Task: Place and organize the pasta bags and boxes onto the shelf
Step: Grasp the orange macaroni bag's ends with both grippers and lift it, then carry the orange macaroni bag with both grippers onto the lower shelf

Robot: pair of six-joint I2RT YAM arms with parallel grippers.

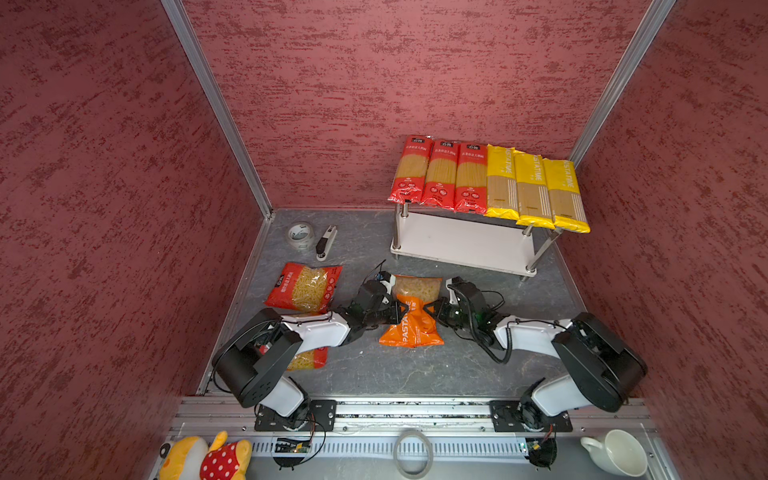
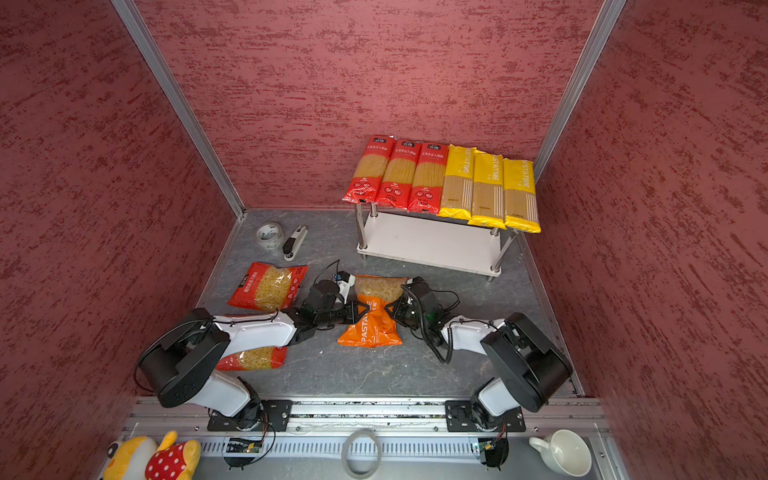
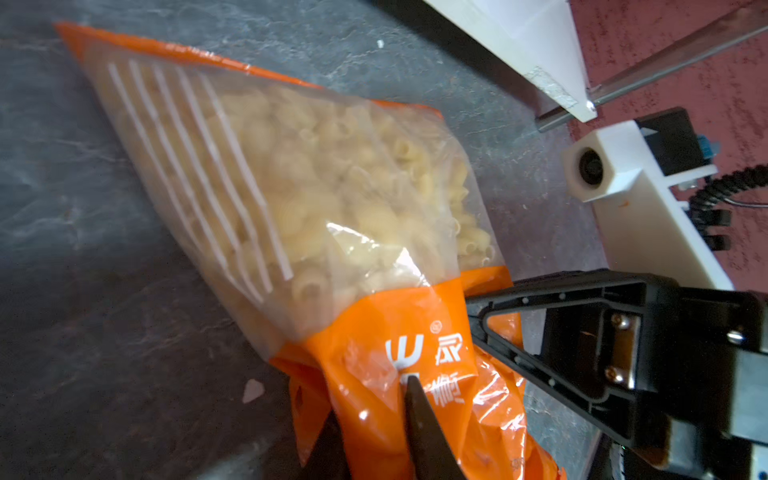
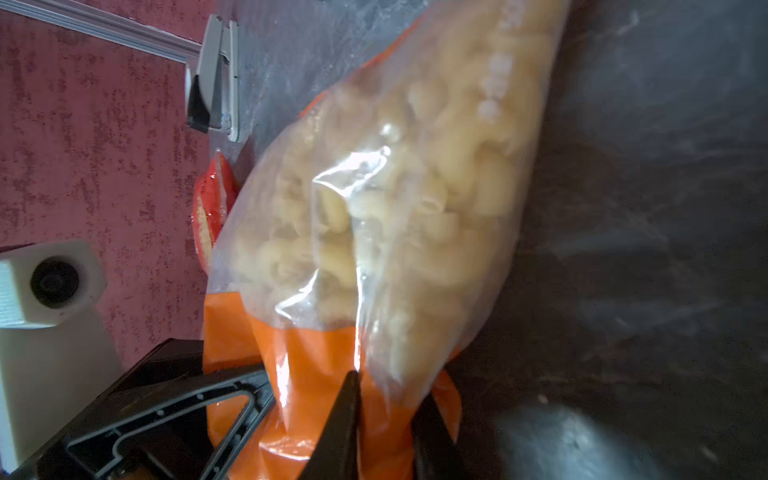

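a: left gripper (image 1: 402,311), what's it doing?
b: squeezed narrow, pinching one side of the orange pastatime bag (image 1: 412,330). the right gripper (image 1: 427,309) is clamped just as tight on the opposite side, so the bag's middle is crumpled between them.
a: and where's the bag from the shelf (image 1: 461,243)?
b: just in front of it, clear end toward it. the shelf's top tier holds three red spaghetti packs (image 1: 440,176) and three yellow pastatime packs (image 1: 534,189), side by side.
a: others?
b: a red short-pasta bag (image 1: 305,287) lies in front of the shelf and to its left. another red short-pasta bag (image 1: 309,359) is farther out, partly under the left arm (image 1: 320,328).
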